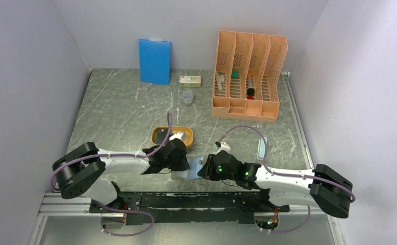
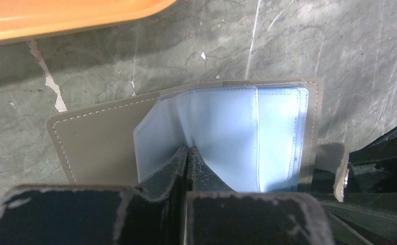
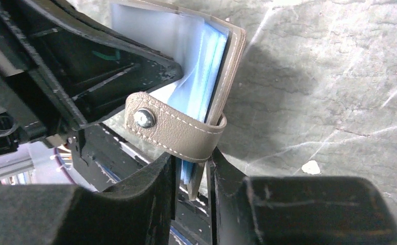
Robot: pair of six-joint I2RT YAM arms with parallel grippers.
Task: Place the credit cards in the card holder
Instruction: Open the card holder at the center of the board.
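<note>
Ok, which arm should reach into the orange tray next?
Left, probably: the left claw sits right beside the orange tray, while the right claw is clamped on the card holder's edge, steadying it.

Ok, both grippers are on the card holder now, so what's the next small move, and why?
Probably release the left gripper and send it to the orange tray, where a dark shape, likely a card, lies. The card holder lies open, pale blue pockets showing, the right gripper clamps its strap edge, and neither gripper holds a card.

blue board [image 1: 154, 61], orange file rack [image 1: 247, 76] (4 slots), orange tray [image 1: 158, 129]
</note>
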